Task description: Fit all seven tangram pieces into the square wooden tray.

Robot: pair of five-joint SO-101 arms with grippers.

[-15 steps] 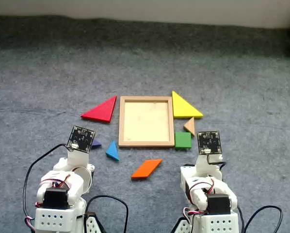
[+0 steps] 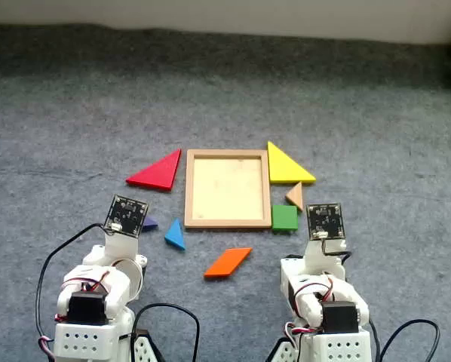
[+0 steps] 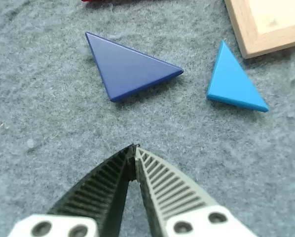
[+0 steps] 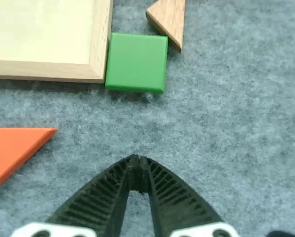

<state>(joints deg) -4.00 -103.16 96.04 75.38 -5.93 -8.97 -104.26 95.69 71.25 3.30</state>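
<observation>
1. Wooden and pale, the square tray (image 2: 227, 223) lies flat on a grey carpet (image 2: 346, 98). All seven pieces lie on the carpet outside the tray.
2. The red triangle (image 2: 159, 173) lies just beside the tray's left edge, at its far corner.
3. The yellow triangle (image 2: 286, 167) lies along the far half of the tray's right edge. I cannot tell if it touches the rim.
4. A small wood-coloured triangle (image 4: 169, 19) lies near the tray's right edge, between the yellow triangle and the green square (image 4: 137, 61).
5. The green square rests against the tray's right edge at the near corner.
6. The light blue triangle (image 3: 231, 79) lies just off the tray's near left corner. The dark blue triangle (image 3: 130, 71) lies further to the left of the tray, a little apart from the light blue triangle.
7. The orange parallelogram (image 2: 228, 261) lies on the arms' side of the tray, apart from its near edge.
8. The left gripper (image 3: 134, 150) is clenched on nothing. It points over the carpet toward the dark blue triangle, well left of the tray.
9. The right gripper (image 4: 136, 160) is also clenched on nothing. It hangs off the tray's near right corner, on the arms' side of the green square.
</observation>
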